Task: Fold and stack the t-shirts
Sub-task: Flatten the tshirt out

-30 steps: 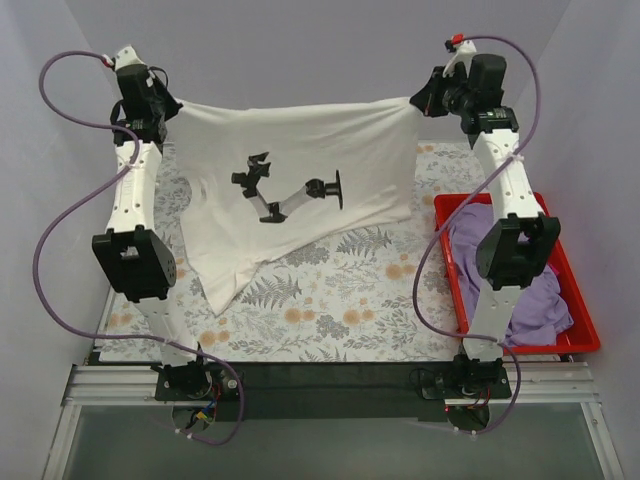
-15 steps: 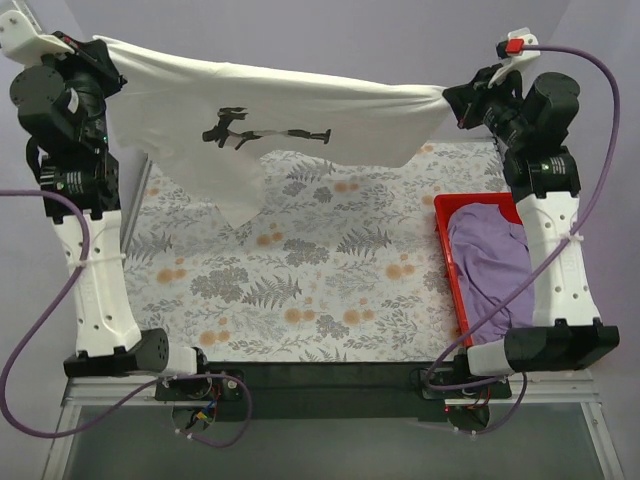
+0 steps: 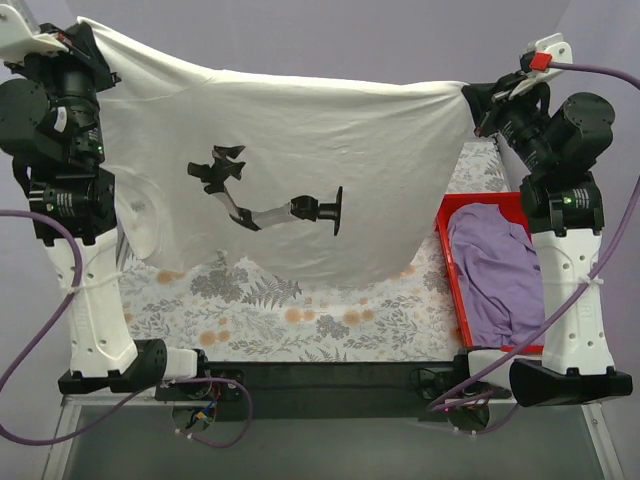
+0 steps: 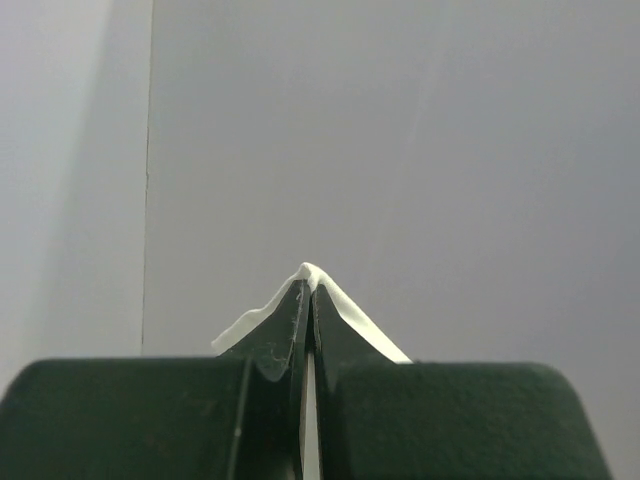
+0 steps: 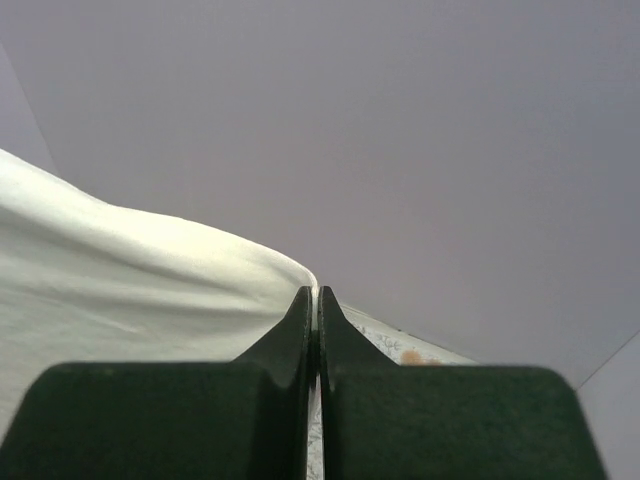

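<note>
The white t-shirt (image 3: 300,150) with a black robot-arm graphic hangs spread in the air between both arms, its lower edge near the tablecloth. My left gripper (image 3: 78,32) is shut on its top left corner; the wrist view shows a white fold (image 4: 345,315) pinched at the left gripper's (image 4: 309,285) tips. My right gripper (image 3: 470,95) is shut on the top right corner; white cloth (image 5: 130,280) runs left from the right gripper's (image 5: 315,292) tips. The lavender t-shirt (image 3: 500,270) lies crumpled in the red bin (image 3: 447,262).
The floral tablecloth (image 3: 320,310) covers the table below the hanging shirt. The red bin stands at the right edge beside the right arm's base. Grey walls surround the table on three sides.
Both arms have risen and drawn nearer the camera with the white shirt. The shirt, lying half on the table a second ago, now hangs spread wide in the air.
</note>
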You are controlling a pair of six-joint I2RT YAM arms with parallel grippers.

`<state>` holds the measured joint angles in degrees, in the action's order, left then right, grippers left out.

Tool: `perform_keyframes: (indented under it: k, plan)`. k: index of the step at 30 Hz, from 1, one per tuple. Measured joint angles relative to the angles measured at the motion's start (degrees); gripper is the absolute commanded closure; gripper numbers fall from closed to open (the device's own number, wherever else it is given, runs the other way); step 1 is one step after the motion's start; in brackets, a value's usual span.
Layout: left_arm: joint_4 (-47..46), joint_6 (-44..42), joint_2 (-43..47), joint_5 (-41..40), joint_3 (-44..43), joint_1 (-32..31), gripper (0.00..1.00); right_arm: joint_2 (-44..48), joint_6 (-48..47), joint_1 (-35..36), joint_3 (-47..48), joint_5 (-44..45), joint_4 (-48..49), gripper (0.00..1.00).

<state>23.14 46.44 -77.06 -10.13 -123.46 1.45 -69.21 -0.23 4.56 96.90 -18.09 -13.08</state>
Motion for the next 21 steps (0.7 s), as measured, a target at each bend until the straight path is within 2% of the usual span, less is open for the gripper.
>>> perform_keyframes:
  k: [12,21]
  plan:
    - [-0.9,-0.5,-19.7,1.8,-1.0,-0.7,1.0,-13.9,-0.2,0.0,3.2,0.8,-0.6,0.99]
    - [-2.7,3.1,-27.7,4.2,-8.5,-0.8,1.0,-25.0,1.0,0.0,16.0,0.0,-0.6,0.99]
